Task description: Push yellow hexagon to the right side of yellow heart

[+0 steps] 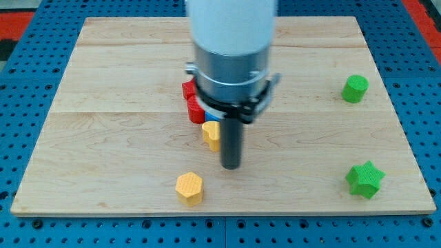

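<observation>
The yellow hexagon (189, 187) lies near the board's bottom edge, left of centre. A yellow block, likely the heart (211, 134), sits just above and to the right of it, partly hidden by my rod. My tip (231, 166) touches the board right of the heart's lower side and up-right of the hexagon, a short gap from both.
Red blocks (192, 103) and a bit of a blue block (211, 118) cluster above the heart, mostly hidden by the arm. A green cylinder-like block (355, 89) is at the right, a green star (365, 179) at the lower right. The wooden board (103, 83) rests on a blue pegboard.
</observation>
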